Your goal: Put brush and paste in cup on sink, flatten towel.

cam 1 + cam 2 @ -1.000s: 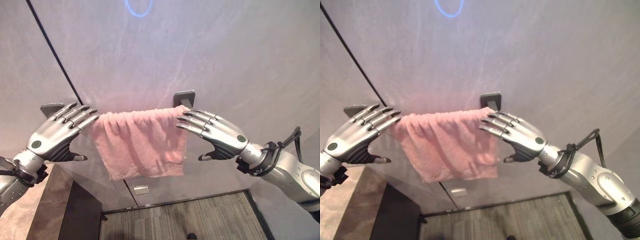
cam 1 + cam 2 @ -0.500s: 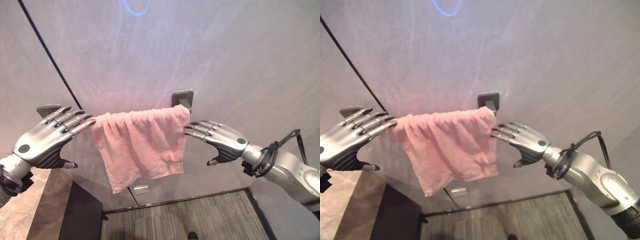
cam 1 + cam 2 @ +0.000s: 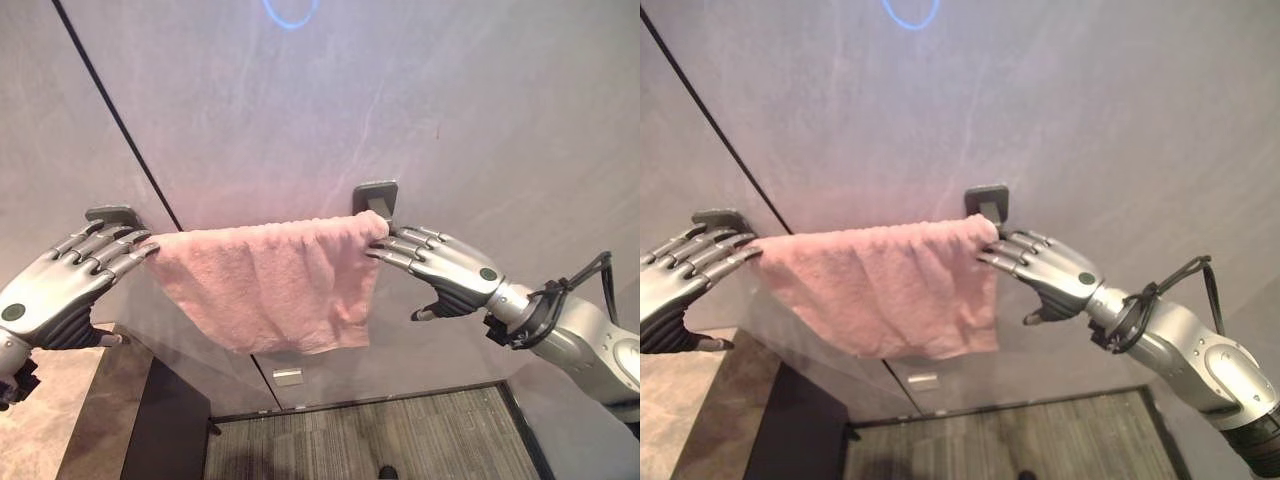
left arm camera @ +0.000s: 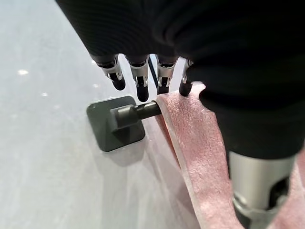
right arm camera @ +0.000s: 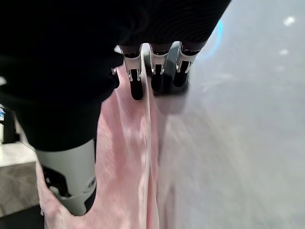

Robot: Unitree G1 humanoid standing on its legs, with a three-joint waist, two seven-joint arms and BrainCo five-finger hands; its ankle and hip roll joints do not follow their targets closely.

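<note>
I had the pink towel [image 3: 270, 290] draped over a wall bar across the middle of the frame, spread between two dark brackets: the left bracket [image 3: 112, 214] at mid-left and the right bracket [image 3: 376, 196] just right of centre. My left hand [image 3: 60, 288] sat at the towel's left end with its fingers [image 4: 141, 86] straight and relaxed, tips at the cloth edge beside the bracket and bar [image 4: 138, 112]. My right hand [image 3: 452, 274] was at the right end, fingers extended, tips touching the towel's corner just below the right bracket. The grey wall [image 3: 450, 110] lay close behind both hands. Below the towel I saw a small wall plate [image 3: 286, 377], open carpet floor [image 3: 360, 445] at lower centre, and a brown desk [image 3: 90, 430] at lower left.
</note>
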